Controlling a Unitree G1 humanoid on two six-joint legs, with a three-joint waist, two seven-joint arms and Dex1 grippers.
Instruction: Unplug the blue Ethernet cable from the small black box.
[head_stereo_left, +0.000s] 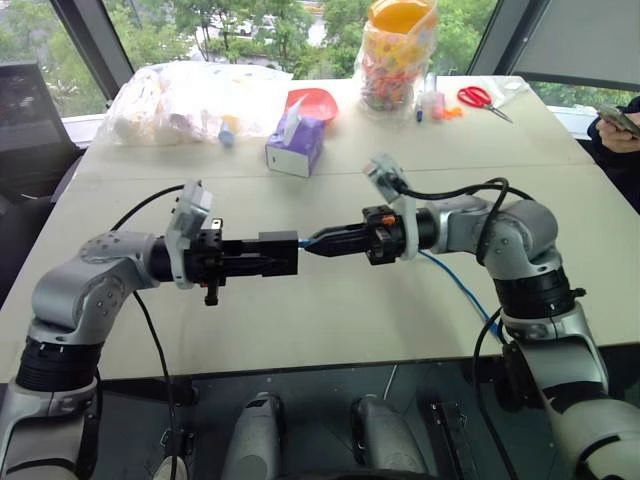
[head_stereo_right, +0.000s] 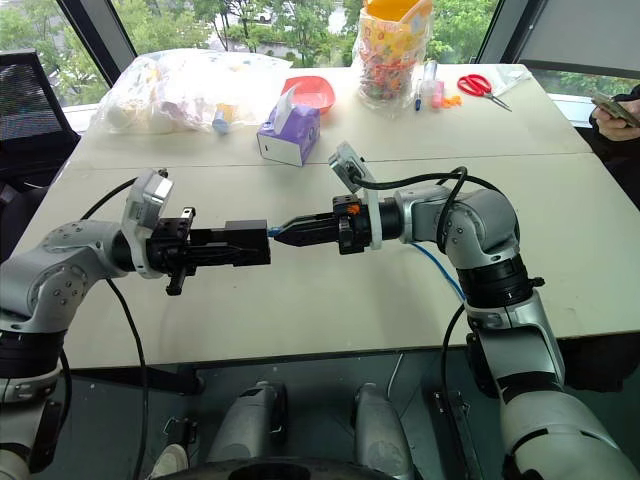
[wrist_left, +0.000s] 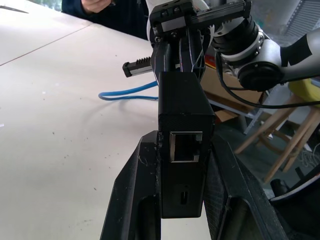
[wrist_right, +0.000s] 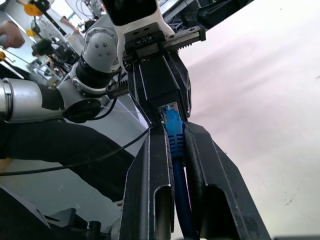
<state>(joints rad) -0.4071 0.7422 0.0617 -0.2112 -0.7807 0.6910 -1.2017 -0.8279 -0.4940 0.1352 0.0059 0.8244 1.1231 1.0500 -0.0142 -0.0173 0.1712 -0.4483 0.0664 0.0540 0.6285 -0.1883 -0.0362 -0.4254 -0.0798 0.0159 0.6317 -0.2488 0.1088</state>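
The small black box (head_stereo_left: 278, 253) is clamped between the fingers of the left gripper (head_stereo_left: 272, 254) and held in the air above the table (head_stereo_left: 330, 310), nearer the robot than the purple tissue box (head_stereo_left: 296, 143). The blue Ethernet cable (wrist_right: 175, 137) is pinched by the closed right gripper (head_stereo_left: 318, 244) just behind its plug, which is still seated in the box's port. Both grippers are held level, tip to tip. The cable's slack is trailed over the table under the right arm. An empty port (wrist_left: 185, 146) is seen on the box's other end.
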